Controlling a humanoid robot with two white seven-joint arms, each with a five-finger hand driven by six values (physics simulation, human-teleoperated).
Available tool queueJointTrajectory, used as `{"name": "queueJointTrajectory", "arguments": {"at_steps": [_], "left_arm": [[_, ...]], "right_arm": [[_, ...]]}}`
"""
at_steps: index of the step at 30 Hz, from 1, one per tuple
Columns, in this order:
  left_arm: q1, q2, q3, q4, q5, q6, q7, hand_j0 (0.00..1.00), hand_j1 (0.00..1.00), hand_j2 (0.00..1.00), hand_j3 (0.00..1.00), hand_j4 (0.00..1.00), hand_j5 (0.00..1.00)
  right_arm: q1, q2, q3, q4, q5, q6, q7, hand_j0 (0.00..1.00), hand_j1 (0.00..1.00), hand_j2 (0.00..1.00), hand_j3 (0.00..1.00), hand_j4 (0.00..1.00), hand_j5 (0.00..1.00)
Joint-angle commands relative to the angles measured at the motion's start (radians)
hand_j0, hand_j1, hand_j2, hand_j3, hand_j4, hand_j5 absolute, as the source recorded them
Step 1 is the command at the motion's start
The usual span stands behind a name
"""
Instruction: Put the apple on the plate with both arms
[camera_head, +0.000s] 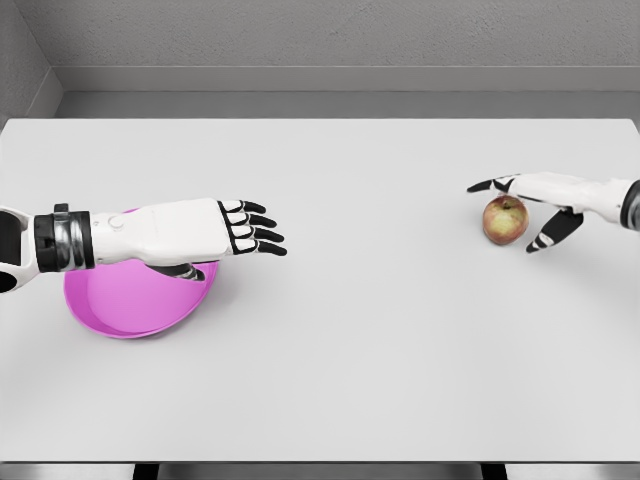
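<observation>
Table: wide white flat tabletop (330, 340), carries everything.
Plate: round pink shallow plastic dish (130, 305), far left, nothing in it; partly hidden under left arm.
L hand: white-and-black left hand (225, 228) above plate's right edge, fingers straight, pointing right, holding nothing.
R hand: right hand (540, 200) at far right, fingers spread around fruit, thumb beside it, grip not closed.
Apple: small round red-yellow apple (505, 219) on table far right, upright, stem end up; no clear long axis.

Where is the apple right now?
In the head view the apple sits on the white table at the right side, between the spread fingers of the right hand, far from the pink plate on the left.
</observation>
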Motion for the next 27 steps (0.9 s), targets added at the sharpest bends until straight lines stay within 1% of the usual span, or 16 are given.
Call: {"name": "queueJointTrajectory", "arguments": {"at_steps": [1, 5, 8, 12, 15, 27], "left_arm": [[0.0, 0.001, 0.001, 0.0, 0.006, 0.001, 0.001, 1.0, 1.0, 1.0, 1.0, 1.0, 1.0], [0.0, 0.001, 0.001, 0.0, 0.006, 0.001, 0.001, 1.0, 1.0, 1.0, 1.0, 1.0, 1.0], [0.0, 0.001, 0.001, 0.0, 0.006, 0.001, 0.001, 1.0, 1.0, 1.0, 1.0, 1.0, 1.0], [0.0, 0.001, 0.001, 0.001, 0.006, 0.001, 0.001, 1.0, 1.0, 1.0, 1.0, 1.0, 1.0], [0.0, 0.002, 0.001, 0.001, 0.006, 0.001, 0.001, 1.0, 1.0, 1.0, 1.0, 1.0, 1.0], [-0.002, 0.002, 0.001, 0.001, 0.006, 0.001, 0.001, 1.0, 1.0, 1.0, 1.0, 1.0, 1.0]], "right_arm": [[0.0, 0.004, 0.0, 0.019, 0.001, 0.0, 0.0, 1.0, 1.0, 1.0, 1.0, 1.0, 1.0], [-0.003, 0.008, 0.0, 0.022, 0.001, 0.0, 0.0, 1.0, 1.0, 1.0, 1.0, 1.0, 1.0], [-0.029, 0.008, -0.001, 0.035, 0.001, -0.001, 0.0, 1.0, 1.0, 1.0, 1.0, 1.0, 1.0], [-0.029, 0.021, 0.0, 0.055, 0.003, -0.001, 0.0, 1.0, 1.0, 1.0, 1.0, 1.0, 1.0], [-0.035, 0.06, 0.0, 0.121, 0.047, -0.004, 0.0, 1.0, 1.0, 1.0, 1.0, 1.0, 1.0], [-0.041, 0.087, 0.0, 0.139, 0.069, -0.003, 0.0, 1.0, 1.0, 1.0, 1.0, 1.0, 1.0]]}}
